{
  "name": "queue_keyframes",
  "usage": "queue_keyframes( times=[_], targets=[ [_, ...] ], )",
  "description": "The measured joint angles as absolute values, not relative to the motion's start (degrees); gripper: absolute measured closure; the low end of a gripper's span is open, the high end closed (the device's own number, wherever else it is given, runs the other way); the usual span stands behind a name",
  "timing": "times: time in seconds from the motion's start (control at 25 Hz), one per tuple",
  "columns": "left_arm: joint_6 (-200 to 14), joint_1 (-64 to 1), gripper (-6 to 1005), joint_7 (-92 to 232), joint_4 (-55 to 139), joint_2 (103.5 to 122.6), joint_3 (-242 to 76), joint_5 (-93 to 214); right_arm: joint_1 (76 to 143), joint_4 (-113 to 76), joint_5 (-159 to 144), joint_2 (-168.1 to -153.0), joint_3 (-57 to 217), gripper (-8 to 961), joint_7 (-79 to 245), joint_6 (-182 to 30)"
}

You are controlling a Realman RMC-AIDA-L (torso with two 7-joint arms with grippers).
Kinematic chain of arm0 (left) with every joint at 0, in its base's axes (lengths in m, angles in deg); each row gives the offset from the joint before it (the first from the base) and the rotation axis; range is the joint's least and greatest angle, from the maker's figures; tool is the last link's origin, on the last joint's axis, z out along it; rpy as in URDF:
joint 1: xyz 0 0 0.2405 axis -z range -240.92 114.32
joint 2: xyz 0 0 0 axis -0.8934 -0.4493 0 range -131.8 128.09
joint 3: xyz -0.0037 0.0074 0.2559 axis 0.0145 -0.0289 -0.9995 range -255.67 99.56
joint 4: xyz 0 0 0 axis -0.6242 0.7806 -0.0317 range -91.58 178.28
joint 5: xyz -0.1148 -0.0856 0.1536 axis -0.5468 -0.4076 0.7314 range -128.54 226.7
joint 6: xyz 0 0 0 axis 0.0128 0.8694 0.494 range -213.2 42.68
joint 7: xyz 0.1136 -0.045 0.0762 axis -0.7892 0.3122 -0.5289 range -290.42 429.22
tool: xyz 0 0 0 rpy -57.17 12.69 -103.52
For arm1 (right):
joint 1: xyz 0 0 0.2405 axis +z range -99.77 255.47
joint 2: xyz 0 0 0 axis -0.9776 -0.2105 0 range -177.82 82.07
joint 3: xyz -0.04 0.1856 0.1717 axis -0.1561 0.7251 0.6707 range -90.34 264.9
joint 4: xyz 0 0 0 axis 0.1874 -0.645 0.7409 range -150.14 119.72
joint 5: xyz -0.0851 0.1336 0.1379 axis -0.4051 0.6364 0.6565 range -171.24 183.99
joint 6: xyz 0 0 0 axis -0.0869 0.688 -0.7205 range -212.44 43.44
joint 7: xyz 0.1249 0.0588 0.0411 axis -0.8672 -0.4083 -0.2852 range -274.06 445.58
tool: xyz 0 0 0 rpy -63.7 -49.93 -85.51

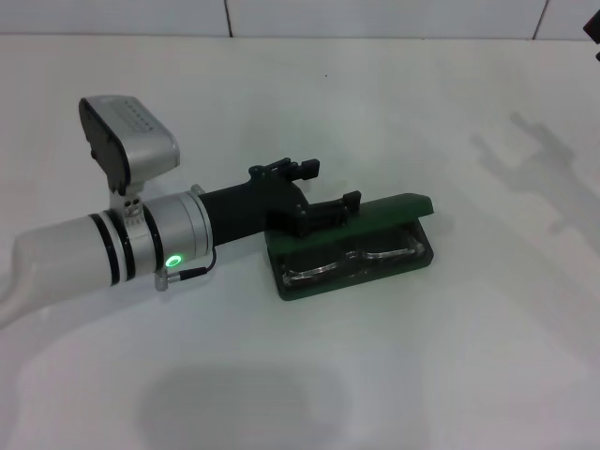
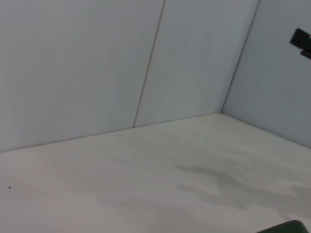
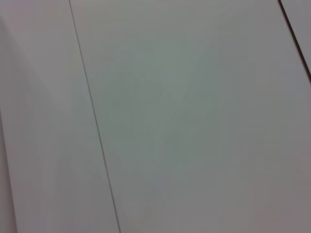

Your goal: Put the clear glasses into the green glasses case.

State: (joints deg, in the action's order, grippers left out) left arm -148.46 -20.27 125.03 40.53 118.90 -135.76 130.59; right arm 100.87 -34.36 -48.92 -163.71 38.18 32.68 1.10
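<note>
The green glasses case (image 1: 412, 202) lies open near the middle of the white table, its lid tilted up along the far side. A corner of the case (image 2: 287, 227) also shows in the left wrist view. The clear glasses (image 1: 352, 260) lie inside on the dark lining, lens and arms within the tray. My left gripper (image 1: 336, 186) reaches in from the left at the case's far left end. It is open, and its nearer finger (image 1: 349, 202) rests against the lid's back edge. Only a black tip of my right gripper (image 1: 592, 31) shows at the far right edge.
The white table (image 1: 422, 375) extends all around the case. White panelled walls (image 2: 97, 63) rise behind the table. The black part of the right gripper (image 2: 301, 41) hangs high at the right in the left wrist view. The right wrist view shows only wall.
</note>
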Motion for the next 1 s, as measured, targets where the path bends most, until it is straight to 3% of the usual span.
queue_keyframes(
  times=[0.8, 1.0],
  targets=[
    [-153.05, -21.61, 146, 118.44, 41.37, 118.88, -136.49, 131.02, 101.7, -34.37, -48.93, -163.8, 37.49, 229, 32.48, 0.02],
    [-167.67, -26.15, 146, 120.2, 34.46, 118.13, -136.22, 130.73, 102.1, -37.3, -50.53, -162.95, 31.3, 228, 32.2, 1.25]
  ],
)
